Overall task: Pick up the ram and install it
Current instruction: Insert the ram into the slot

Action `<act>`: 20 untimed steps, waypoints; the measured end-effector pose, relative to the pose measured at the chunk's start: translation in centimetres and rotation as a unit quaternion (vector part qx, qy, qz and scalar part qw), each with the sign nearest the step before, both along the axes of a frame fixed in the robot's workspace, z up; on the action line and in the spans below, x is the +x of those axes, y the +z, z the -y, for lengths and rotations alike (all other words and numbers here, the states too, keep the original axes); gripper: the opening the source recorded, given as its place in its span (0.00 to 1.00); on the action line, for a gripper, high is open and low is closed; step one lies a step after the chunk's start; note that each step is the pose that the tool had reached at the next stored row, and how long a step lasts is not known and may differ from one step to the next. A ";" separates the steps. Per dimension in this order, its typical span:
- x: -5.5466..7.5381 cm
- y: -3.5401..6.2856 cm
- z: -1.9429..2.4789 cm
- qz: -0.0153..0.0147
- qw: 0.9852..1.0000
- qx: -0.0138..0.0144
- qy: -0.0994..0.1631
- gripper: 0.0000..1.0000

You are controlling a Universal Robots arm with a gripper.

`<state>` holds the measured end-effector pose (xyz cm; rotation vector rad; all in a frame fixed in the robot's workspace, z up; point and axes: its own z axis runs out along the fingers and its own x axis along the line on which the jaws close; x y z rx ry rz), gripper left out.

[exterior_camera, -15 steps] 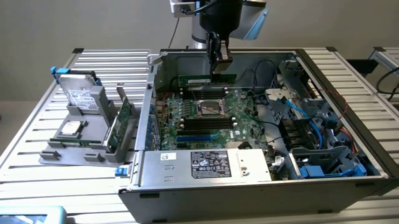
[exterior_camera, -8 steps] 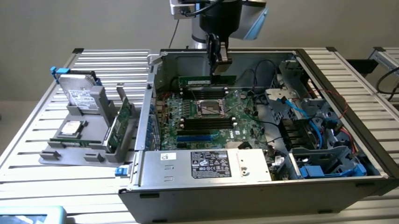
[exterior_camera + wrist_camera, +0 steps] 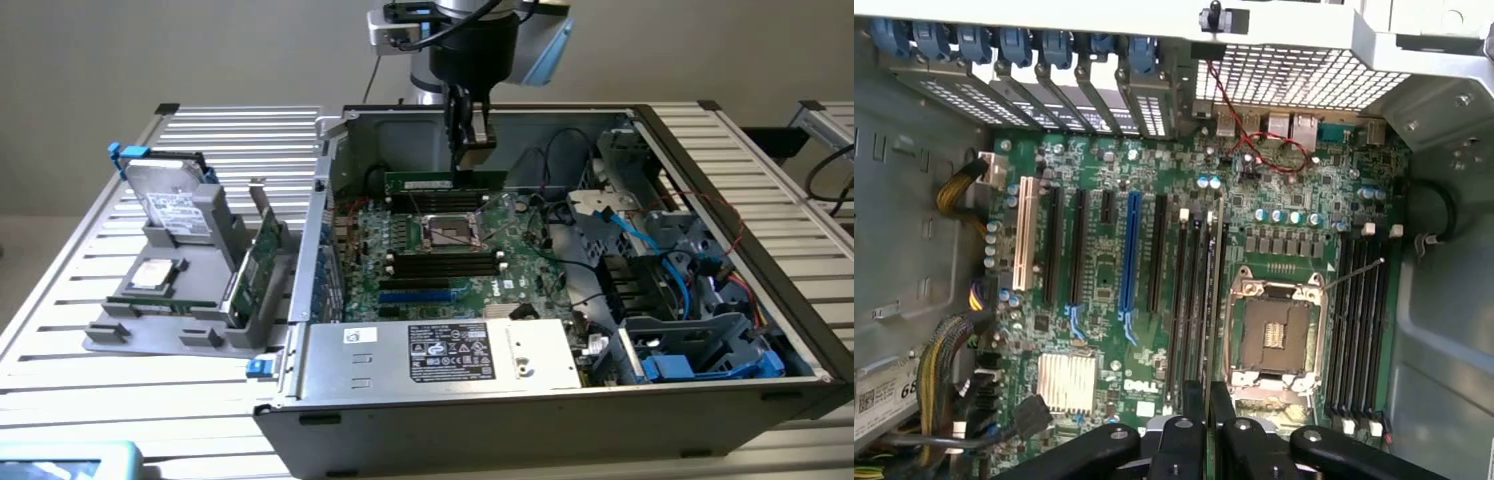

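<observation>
1. Gripping the ram by its upper edge, the tool has its fingers closed narrowly on the stick.
2. The ram stands on edge, level, inside the open computer case, over the motherboard.
3. It lies in line with the black memory slots just beside the CPU socket; whether it touches a slot cannot be told.
4. A grey rack carrying an expansion card stands on the slatted surface at the exterior view's left.
</observation>
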<state>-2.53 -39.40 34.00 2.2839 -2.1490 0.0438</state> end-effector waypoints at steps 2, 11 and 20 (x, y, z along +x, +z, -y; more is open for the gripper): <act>0.1 -0.27 -0.05 0.000 1.000 -0.001 -0.002 0.14; 0.2 -1.13 -0.32 0.000 1.000 -0.013 -0.005 0.14; 0.3 -2.65 -0.34 0.001 1.000 -0.013 -0.005 0.14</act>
